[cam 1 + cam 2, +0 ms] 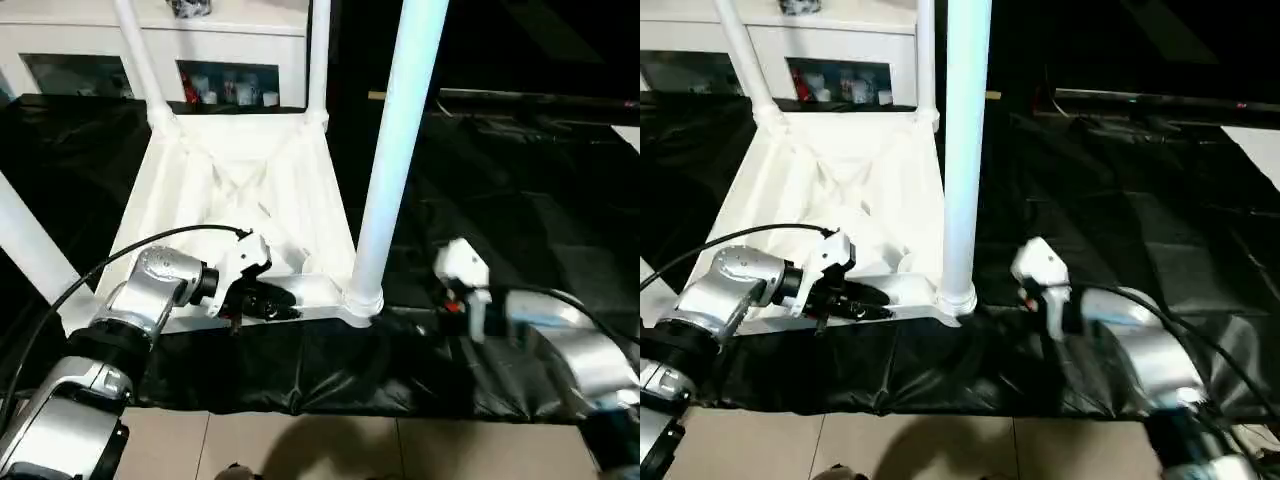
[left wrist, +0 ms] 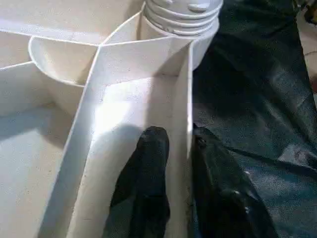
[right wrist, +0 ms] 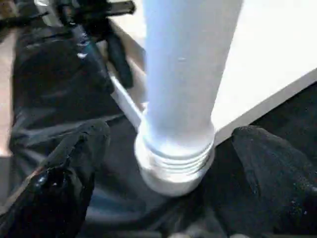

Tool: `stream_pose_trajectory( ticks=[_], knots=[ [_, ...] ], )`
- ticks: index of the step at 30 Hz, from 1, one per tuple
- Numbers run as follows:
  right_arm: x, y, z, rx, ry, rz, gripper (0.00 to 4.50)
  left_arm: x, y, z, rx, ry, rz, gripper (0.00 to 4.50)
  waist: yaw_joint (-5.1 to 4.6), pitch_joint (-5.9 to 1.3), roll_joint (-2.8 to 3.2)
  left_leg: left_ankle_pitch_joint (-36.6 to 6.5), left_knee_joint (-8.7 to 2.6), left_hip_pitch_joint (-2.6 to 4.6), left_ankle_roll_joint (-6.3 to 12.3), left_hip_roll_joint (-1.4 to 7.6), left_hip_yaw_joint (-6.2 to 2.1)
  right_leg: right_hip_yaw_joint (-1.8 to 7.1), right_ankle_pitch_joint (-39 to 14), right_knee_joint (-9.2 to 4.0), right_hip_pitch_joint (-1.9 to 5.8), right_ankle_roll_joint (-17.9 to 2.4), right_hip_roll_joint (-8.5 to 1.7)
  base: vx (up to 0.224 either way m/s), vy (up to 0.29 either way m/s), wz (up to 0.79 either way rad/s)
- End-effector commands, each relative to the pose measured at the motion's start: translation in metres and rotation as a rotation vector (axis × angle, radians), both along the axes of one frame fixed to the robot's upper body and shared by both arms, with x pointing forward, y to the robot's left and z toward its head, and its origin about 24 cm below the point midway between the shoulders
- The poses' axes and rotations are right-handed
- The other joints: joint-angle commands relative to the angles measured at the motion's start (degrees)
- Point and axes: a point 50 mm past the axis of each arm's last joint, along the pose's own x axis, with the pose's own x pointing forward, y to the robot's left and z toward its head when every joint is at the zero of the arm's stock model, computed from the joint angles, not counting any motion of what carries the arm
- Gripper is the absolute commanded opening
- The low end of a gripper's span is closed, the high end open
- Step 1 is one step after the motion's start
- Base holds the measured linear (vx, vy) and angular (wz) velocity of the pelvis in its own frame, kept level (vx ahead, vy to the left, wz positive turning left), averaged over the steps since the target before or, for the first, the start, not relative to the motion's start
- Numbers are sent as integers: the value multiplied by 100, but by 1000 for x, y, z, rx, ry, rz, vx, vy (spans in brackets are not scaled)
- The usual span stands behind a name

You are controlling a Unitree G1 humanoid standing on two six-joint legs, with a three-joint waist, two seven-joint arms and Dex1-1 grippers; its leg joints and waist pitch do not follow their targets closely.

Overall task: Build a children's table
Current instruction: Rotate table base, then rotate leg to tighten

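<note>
The white tabletop (image 1: 240,170) lies upside down on a black sheet, ribs up, with several white legs standing in its corner sockets. My left gripper (image 2: 177,134) is at the near rim (image 2: 189,89). One black finger (image 2: 148,173) is inside the rim wall and the other is outside, pinched on the wall, a short way from the near right socket. That socket holds the tall near right leg (image 1: 400,140). My right gripper (image 3: 171,136) is open, its fingers (image 3: 69,168) wide apart on either side of that leg's threaded base (image 3: 173,163), not touching it.
A black sheet (image 1: 500,180) covers the work surface, wrinkled at the near edge. A white cabinet with glass doors (image 1: 230,60) stands behind the tabletop. Tiled floor (image 1: 300,445) shows below the sheet's near edge. A black cable (image 1: 120,255) arcs over my left forearm.
</note>
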Motion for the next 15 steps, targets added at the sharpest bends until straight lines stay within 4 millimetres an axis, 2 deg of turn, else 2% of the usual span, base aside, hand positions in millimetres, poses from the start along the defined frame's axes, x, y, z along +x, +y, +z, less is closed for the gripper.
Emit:
stream_pose_trajectory(
  ticks=[1, 5, 7, 10, 11, 15],
  knots=[
    [2, 2, -5, -48, -9, -2, 450, -3, 2, -5, 38, 10, -7, 61, -9, -397, 18, -1510, -414, 75, -29, 71, 18, 171, -1417, -411, 273, -1231, -274, 0, 0, 0],
    [7, 17, -16, -116, -40, 4, 450, -4, -1, -5, 68, -4, -42, 42, -27, -384, 15, -1626, -431, 78, -94, 68, 12, 171, -1708, -438, 259, -1146, -281, 0, 0, 0],
    [8, 19, -17, -114, -42, 7, 450, -4, -1, -5, 71, -7, -45, 17, -29, -382, 18, -1655, -429, 79, -90, 72, 11, 176, -1729, -437, 251, -1135, -284, 0, 0, 0],
    [12, 25, -17, -100, -54, 2, 450, -4, -2, -4, 72, -19, -50, 8, -25, -391, 21, -1609, -433, 79, -78, 79, 8, 180, -1550, -417, 258, -1146, -275, 0, 0, 0],
    [14, 26, -16, -93, -60, -7, 420, -3, -3, -4, 70, -19, -50, 2, -33, -398, 21, -1584, -426, 75, -72, 74, 12, 180, -1494, -408, 254, -1178, -279, 0, 0, 0],
    [18, 30, -15, -53, -62, -12, 394, -3, -4, -2, 53, -19, -52, 0, -27, -395, 25, -1616, -425, 88, -80, 75, 18, 181, -1476, -409, 252, -1207, -273, 0, 0, 0]
  ],
)
